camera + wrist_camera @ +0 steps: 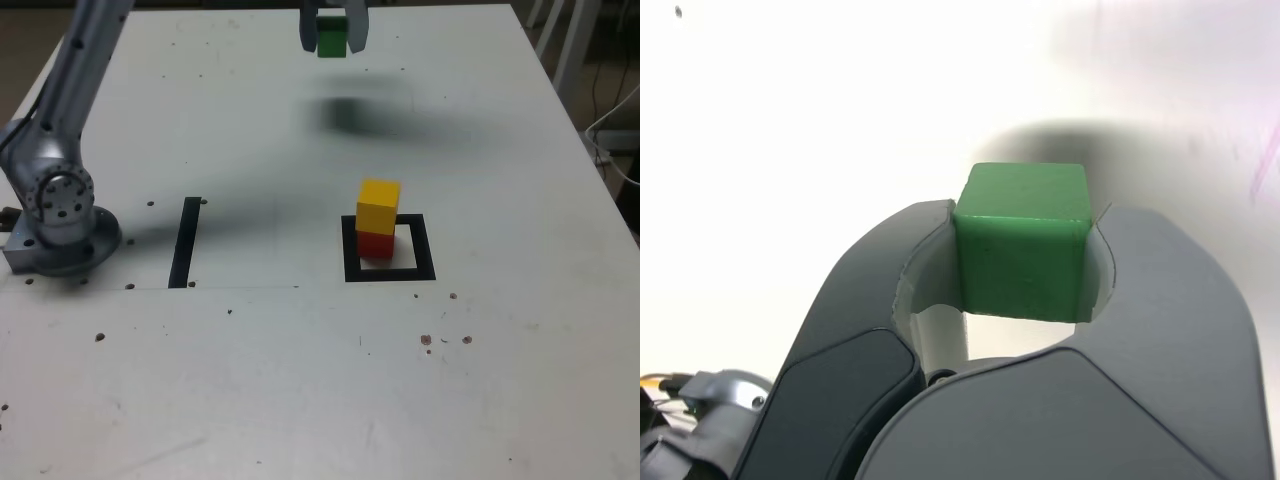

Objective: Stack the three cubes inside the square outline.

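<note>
My gripper (pixel 333 38) hangs above the table's far edge, shut on the green cube (pixel 332 39). In the wrist view the green cube (pixel 1023 240) sits clamped between the two dark grey jaws of my gripper (pixel 1025 262), lifted off the white surface with its shadow beneath. The yellow cube (pixel 378 206) rests on top of the red cube (pixel 375 244), and this pair stands in the square outline (pixel 388 272), toward its back left corner as the exterior view shows it. The gripper is well behind that stack.
The arm's silver base (pixel 58 215) stands at the exterior view's left. A narrow black strip (pixel 185 242) lies between the base and the outline. Small dark specks dot the white table (pixel 300 380). The table's right edge borders chair legs and cables.
</note>
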Available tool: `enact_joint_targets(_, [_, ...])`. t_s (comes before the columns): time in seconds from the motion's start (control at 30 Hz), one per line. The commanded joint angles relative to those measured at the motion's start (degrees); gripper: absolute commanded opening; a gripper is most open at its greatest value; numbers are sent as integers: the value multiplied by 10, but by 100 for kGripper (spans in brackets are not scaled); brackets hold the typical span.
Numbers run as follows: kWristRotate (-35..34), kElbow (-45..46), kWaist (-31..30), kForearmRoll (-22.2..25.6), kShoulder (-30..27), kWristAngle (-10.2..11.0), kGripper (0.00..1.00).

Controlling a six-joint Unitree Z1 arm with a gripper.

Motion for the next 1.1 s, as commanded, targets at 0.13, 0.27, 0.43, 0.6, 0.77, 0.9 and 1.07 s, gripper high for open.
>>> enact_joint_targets(0.13, [-29, 51, -52, 4, -42, -8, 31])
enact_joint_targets(0.27, [-50, 79, -89, -3, -60, -16, 31])
enact_joint_targets(0.43, [-74, 99, -134, -5, -79, -31, 31])
enact_joint_targets(0.6, [-94, 113, -176, -2, -89, -52, 31])
enact_joint_targets(0.77, [-107, 127, -208, 1, -91, -79, 31])
enact_joint_targets(0.9, [-118, 134, -230, 3, -96, -93, 31])
enact_joint_targets(1.07, [-131, 141, -254, 6, -106, -99, 31])
